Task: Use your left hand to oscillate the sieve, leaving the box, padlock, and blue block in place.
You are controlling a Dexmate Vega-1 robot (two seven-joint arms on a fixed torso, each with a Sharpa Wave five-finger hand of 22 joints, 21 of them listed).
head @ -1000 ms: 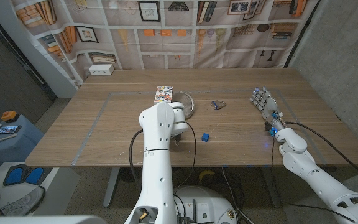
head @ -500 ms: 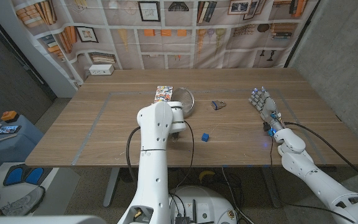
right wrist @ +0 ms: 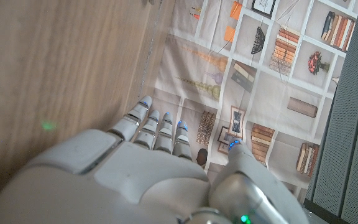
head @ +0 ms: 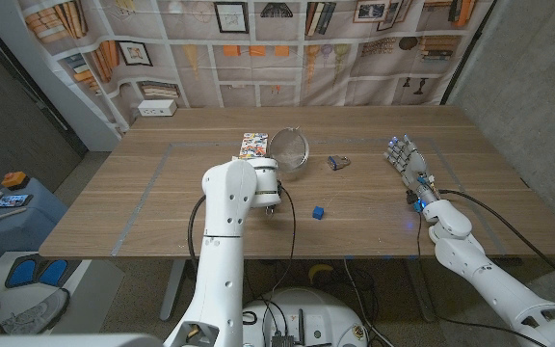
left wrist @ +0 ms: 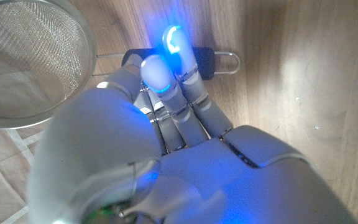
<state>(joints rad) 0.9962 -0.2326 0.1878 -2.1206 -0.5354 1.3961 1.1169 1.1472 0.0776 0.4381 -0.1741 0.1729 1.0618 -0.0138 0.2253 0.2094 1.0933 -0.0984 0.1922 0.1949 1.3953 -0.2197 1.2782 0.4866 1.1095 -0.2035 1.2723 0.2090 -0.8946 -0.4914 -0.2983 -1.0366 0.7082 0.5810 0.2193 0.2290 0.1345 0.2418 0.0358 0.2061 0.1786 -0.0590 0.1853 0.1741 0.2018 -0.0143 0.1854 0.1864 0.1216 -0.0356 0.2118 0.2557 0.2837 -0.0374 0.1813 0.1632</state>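
Backing wooden table (head: 162, 207), bookshelf-print curtain (head: 258, 48)

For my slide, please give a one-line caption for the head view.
Left hand tilts the sieve beside box, padlock, blue block.

You are looking at a wooden table (head: 162, 198) standing before a backdrop (head: 258, 48) printed with bookshelves and framed pictures. A white box (head: 157, 108) is sitting on the table's far left edge, and a blue bin (head: 13, 217) holding small items is standing on the floor at left, with shoes (head: 17, 308) lying nearer.
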